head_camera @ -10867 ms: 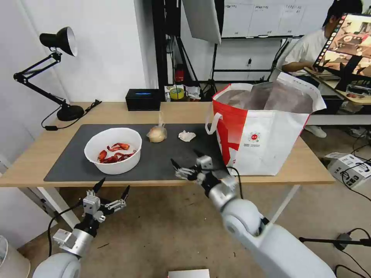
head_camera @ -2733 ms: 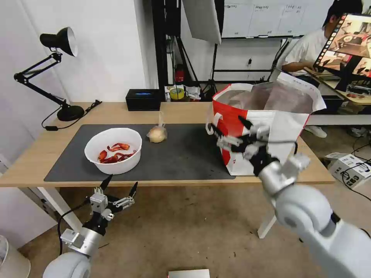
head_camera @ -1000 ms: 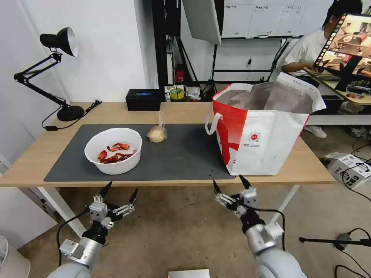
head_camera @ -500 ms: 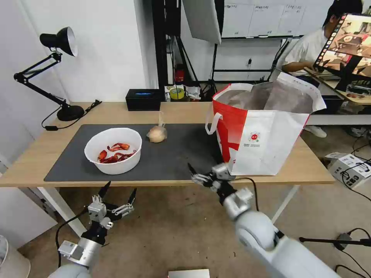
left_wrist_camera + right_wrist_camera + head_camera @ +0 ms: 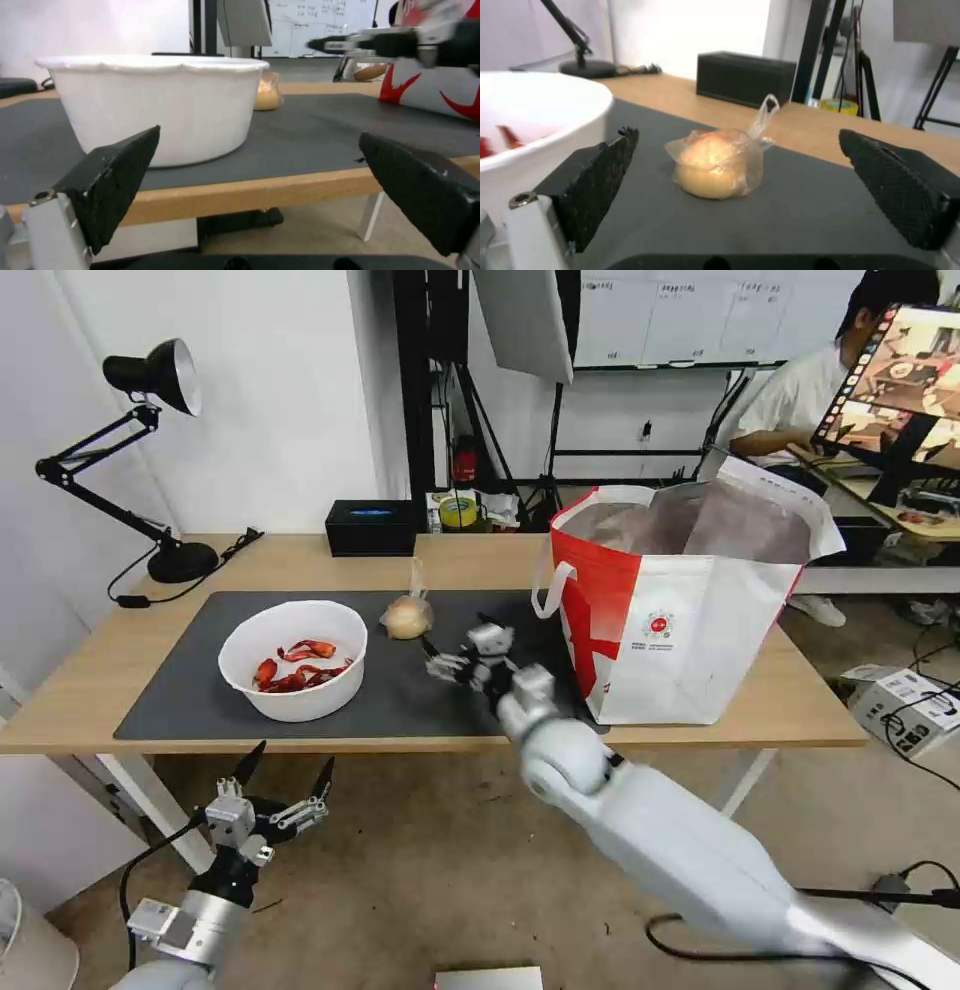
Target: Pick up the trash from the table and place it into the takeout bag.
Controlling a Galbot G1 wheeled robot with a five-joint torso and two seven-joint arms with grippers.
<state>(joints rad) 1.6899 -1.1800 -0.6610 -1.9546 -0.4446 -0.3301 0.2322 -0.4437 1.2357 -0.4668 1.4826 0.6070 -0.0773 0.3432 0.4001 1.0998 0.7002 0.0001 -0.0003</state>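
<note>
Tissue gone from the mat since earlier. Left gripper (image 5: 283, 773) hangs spread below the table's (image 5: 90, 690) front edge. Bowl (image 5: 293, 658) and bagged bun (image 5: 406, 615) sit mid-mat; right gripper (image 5: 459, 653) (jaws wide) has advanced toward the bun. Takeout bag (image 5: 690, 600) stands at the table's right end.

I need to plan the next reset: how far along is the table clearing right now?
Partway at best. Nothing is in hand: the right gripper, open, hovers over the dark grey mat facing the clear bag with tan bun. That bag and the white round bowl of red crayfish shells remain on the table, outside the red-and-white takeout bag. The left gripper waits open below the table edge.
</note>
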